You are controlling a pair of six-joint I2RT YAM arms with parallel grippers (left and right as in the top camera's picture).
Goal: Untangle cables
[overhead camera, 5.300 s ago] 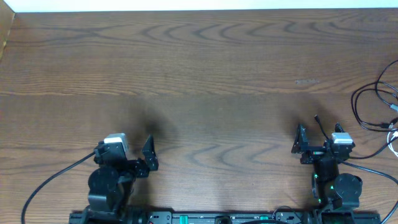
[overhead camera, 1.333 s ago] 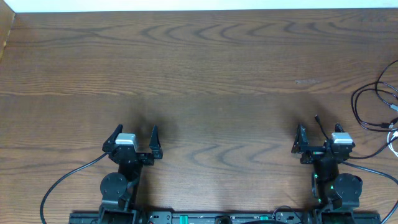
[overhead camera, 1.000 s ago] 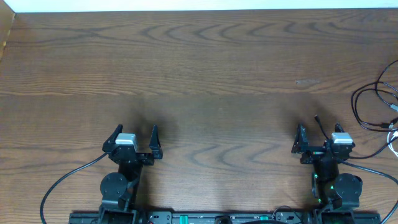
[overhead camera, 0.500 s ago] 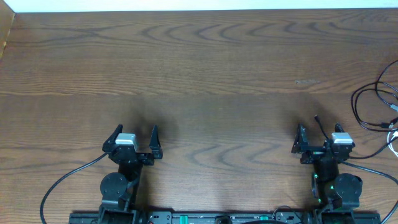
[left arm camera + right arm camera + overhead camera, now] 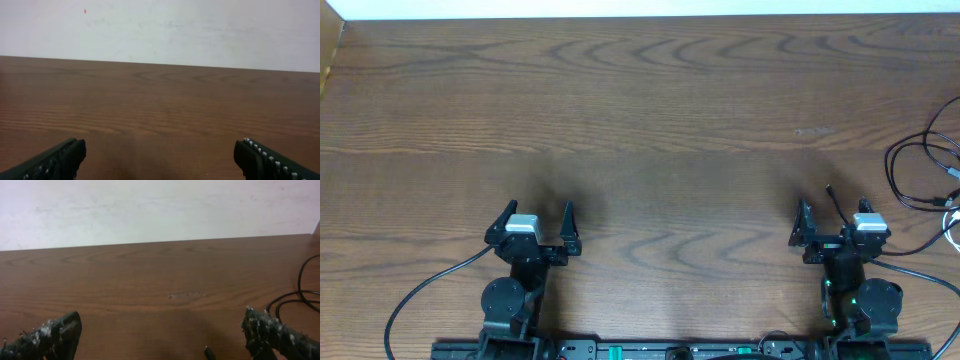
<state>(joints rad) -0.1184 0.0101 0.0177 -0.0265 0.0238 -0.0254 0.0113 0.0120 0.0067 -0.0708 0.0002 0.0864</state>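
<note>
Thin black cables (image 5: 890,165) lie in loose loops at the table's right edge, with a white cable (image 5: 952,228) just below them, partly out of frame. One black loop shows in the right wrist view (image 5: 300,287). A thin black cord end (image 5: 832,198) lies on the table between the right fingers; its tip shows in the right wrist view (image 5: 207,353). My right gripper (image 5: 833,212) (image 5: 160,330) is open, empty and raised near the front edge, left of the loops. My left gripper (image 5: 536,212) (image 5: 160,155) is open and empty, far from the cables.
The wooden table (image 5: 640,110) ends at a white wall at the back (image 5: 160,30). Thicker black arm cables run from both grippers outward to the sides. The arm bases stand at the front (image 5: 505,300).
Since 5.3 s ago my left arm has turned from facing right to facing straight ahead, its fingers spread. Nothing has moved in the last second. The right arm and cables are unchanged.
</note>
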